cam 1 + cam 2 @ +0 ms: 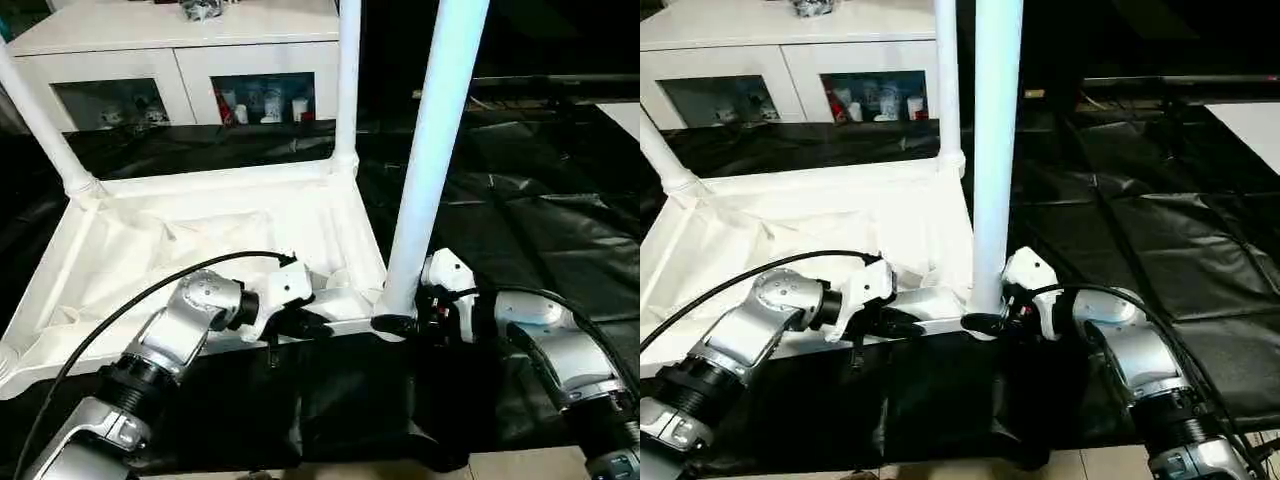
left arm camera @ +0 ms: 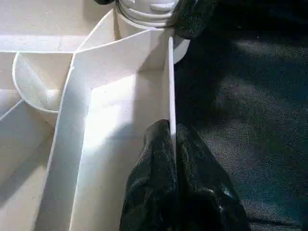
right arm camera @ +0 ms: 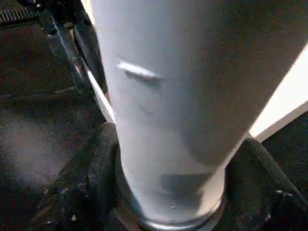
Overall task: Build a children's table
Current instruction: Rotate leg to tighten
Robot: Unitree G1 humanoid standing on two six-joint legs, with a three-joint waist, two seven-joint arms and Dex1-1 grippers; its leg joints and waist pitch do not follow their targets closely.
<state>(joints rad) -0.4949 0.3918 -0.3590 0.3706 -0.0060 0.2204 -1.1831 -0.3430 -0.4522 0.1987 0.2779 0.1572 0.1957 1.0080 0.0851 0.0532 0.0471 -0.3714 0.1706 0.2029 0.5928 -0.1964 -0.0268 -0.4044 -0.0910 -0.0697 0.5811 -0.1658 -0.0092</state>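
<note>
Left end effector pinching tabletop rim

A thick white table leg stands upright, very close, its foot seated in a round socket collar. The right gripper has its two black fingers on either side of the leg's base, hugging it. Behind, a white tabletop edge runs off over the black floor sheet.
</note>
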